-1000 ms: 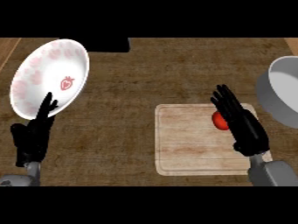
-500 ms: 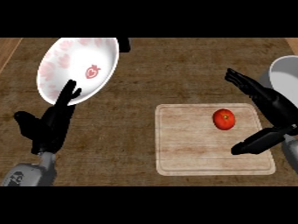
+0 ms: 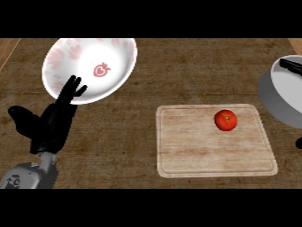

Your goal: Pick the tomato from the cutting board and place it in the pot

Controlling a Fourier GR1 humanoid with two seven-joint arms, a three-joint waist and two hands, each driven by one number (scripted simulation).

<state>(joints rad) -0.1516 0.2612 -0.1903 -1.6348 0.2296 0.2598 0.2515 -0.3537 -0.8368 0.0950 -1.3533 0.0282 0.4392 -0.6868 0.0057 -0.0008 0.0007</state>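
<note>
Far left: left hand (image 3: 52, 122), black, on a grey forearm rising from the lower edge, fingers straight and spread, thumb out to the side, holding nothing. Fingertips overlapping the lower rim of a white plate (image 3: 91, 68) with pink markings and a small red strawberry figure near its middle; contact between fingers and plate not clear. Plate tilted up from the dark wooden counter (image 3: 199, 66), up and left of centre.

Centre right: pale wooden cutting board (image 3: 212, 142), flat on the counter, well apart from the plate. On its upper right part, the tomato (image 3: 226, 120), red, with a small stem mark on top, untouched and clear of both hands.

Far right: grey pot (image 3: 290, 99), cut by the view's edge, just beside the board's upper right corner. Right hand (image 3: 300, 68) only partly in view: dark fingers reaching across the pot's upper rim, and a further dark part low at the right edge beside the board. Open or curled: cannot tell.
</note>
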